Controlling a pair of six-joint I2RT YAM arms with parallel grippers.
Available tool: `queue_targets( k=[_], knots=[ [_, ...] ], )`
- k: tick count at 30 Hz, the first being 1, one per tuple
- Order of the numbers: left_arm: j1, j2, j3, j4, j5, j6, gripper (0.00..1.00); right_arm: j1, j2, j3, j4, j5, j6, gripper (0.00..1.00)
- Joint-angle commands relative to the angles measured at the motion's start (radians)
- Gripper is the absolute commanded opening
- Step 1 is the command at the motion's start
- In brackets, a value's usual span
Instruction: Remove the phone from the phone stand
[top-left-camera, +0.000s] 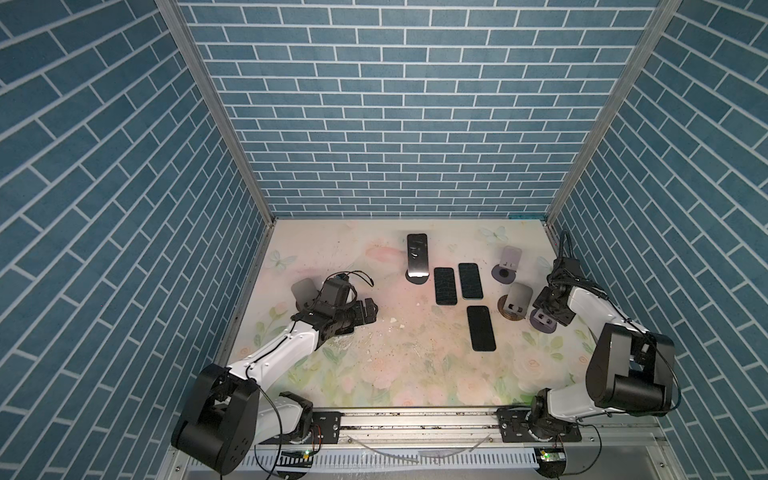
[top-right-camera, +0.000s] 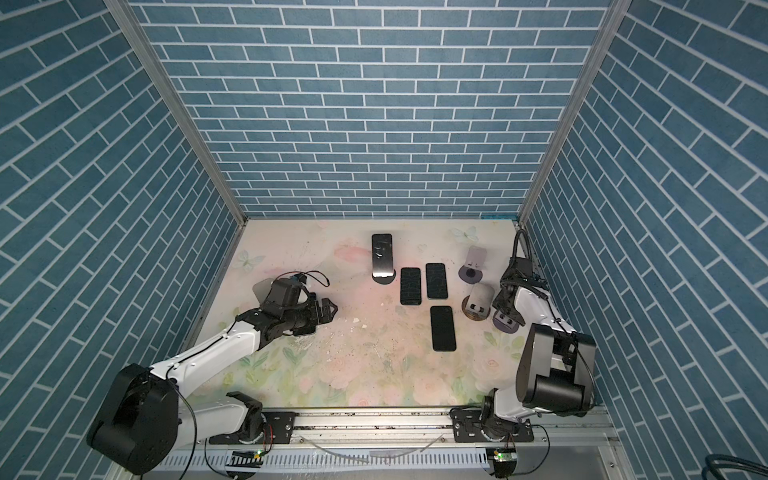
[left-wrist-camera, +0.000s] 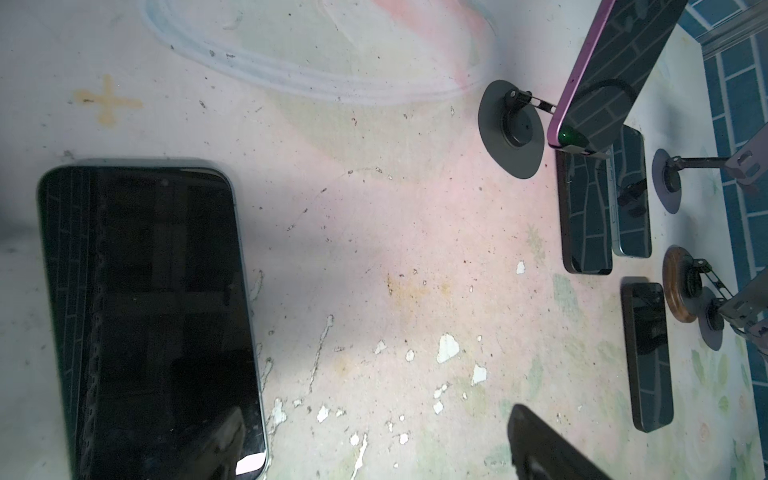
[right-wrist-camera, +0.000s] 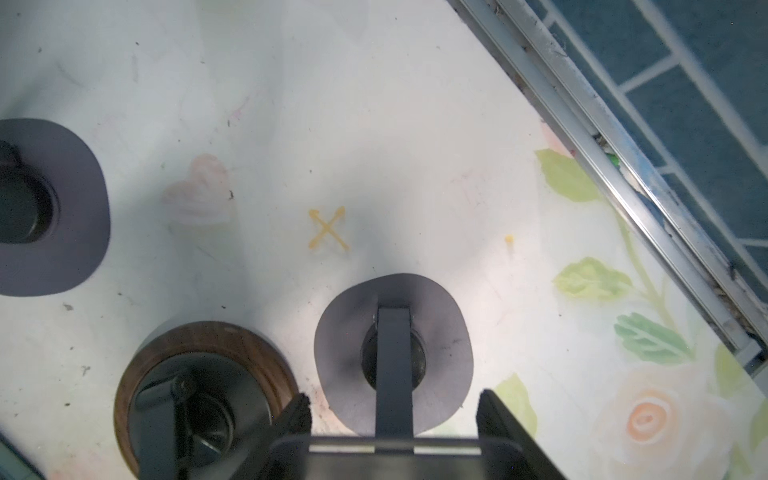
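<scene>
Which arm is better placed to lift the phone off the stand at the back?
Left, most likely. The left gripper has open, empty jaws and sits nearer the black phone propped on the round-based stand. The right gripper is shut on an empty grey metal stand.

Definitely a robotics lab test booth, not a home: printed blue-brick wall panels (top-left-camera: 395, 104) on aluminium framing (top-left-camera: 219, 112), a scuffed floral tabletop (top-left-camera: 374, 374), and a left arm (top-left-camera: 274, 353) and right arm (top-left-camera: 590, 307) bolted to a metal rail (top-left-camera: 415, 420).
</scene>
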Motion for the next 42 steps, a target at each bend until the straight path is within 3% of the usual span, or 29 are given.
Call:
queue_targets(
  k=[1, 13, 25, 42],
  knots=[
    [-0.005, 0.014, 0.022, -0.004, -0.004, 0.014, 1.00, -0.004, 0.024, -0.027, 0.004, -0.001, 0.028, 0.47],
    [-0.005, 0.014, 0.021, -0.001, -0.002, 0.013, 1.00, -0.005, -0.021, -0.044, -0.004, -0.009, 0.033, 0.58],
    [-0.005, 0.011, 0.015, 0.001, -0.002, 0.011, 1.00, -0.004, -0.057, -0.043, -0.037, 0.001, 0.027, 0.92],
    [-0.005, 0.007, 0.022, 0.009, -0.005, 0.015, 1.00, -0.002, -0.258, -0.021, -0.145, 0.061, 0.010, 0.95]
  ],
)
